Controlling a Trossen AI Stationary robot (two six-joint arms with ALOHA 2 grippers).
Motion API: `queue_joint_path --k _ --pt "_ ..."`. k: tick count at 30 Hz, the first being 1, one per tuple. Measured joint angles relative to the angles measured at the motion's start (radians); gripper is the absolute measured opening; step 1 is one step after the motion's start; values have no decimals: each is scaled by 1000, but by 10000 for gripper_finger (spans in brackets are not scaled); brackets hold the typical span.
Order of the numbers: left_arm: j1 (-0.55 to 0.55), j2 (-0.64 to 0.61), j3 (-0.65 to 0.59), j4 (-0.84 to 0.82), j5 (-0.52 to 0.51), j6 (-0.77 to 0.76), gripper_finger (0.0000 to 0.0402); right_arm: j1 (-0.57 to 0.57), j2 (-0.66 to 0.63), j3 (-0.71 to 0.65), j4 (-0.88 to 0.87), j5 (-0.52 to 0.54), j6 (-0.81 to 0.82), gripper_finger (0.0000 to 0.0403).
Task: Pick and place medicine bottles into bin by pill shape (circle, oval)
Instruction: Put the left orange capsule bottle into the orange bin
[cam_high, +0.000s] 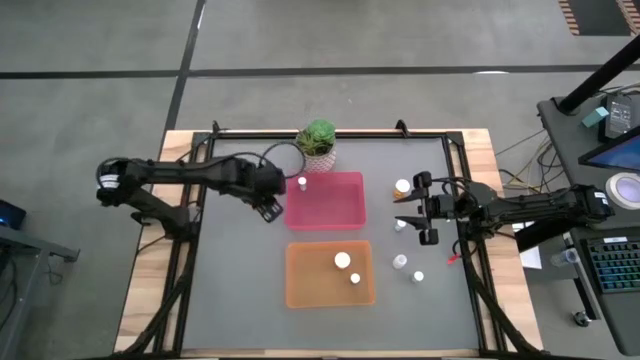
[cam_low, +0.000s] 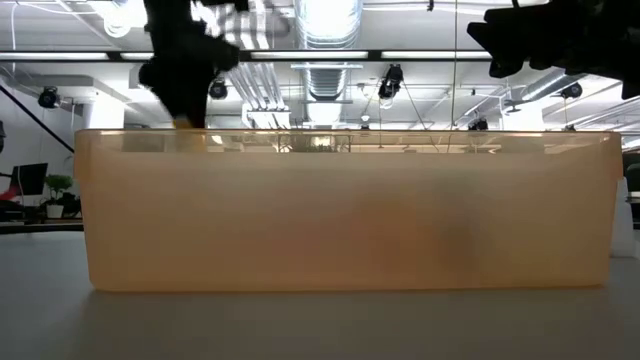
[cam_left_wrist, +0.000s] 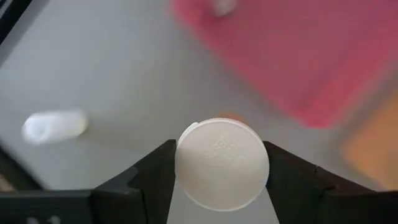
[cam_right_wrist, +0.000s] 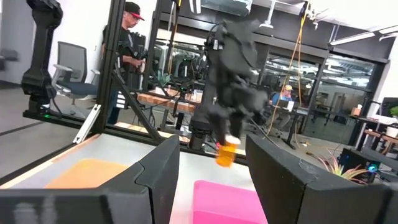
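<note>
My left gripper (cam_high: 268, 206) hovers at the left edge of the pink tray (cam_high: 340, 212) and is shut on an orange-bodied medicine bottle with a white cap (cam_left_wrist: 222, 163). The bottle also shows in the right wrist view (cam_right_wrist: 227, 153). My right gripper (cam_high: 414, 210) is open and empty at the table's right, pointing toward the trays. One bottle (cam_high: 302, 183) stands in the pink tray. Two bottles (cam_high: 342, 260) (cam_high: 354, 278) stand in the orange tray (cam_high: 305, 285). Several more (cam_high: 402, 187) (cam_high: 400, 261) (cam_high: 418, 276) stand on the mat around my right gripper. My left gripper pinches the bottle's round white cap (cam_left_wrist: 186, 155) between its two fingers, one on each side of the rim. The fingers come from above, pointing down. The bottle hangs upright below them, its orange body (cam_right_wrist: 227, 155) clear of the table and the tray.
A green potted plant (cam_high: 317, 140) stands at the far edge behind the pink tray. A small bottle (cam_high: 400, 224) sits close by my right gripper's fingers. A blurred white thing (cam_left_wrist: 55, 126) lies on the mat below my left gripper. The orange tray's wall (cam_low: 340, 215) fills the low view.
</note>
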Motion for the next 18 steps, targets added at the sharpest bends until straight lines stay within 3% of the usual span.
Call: queue_joint_path --k 6,10,18 --pt "-189 3 139 19 -13 37 196 0 0 0 0 18 -12 178" --pt "-286 6 179 113 -24 141 196 0 0 0 1 18 -20 178" --pt "-326 28 187 292 -49 229 196 -1 -1 1 25 19 -42 178"
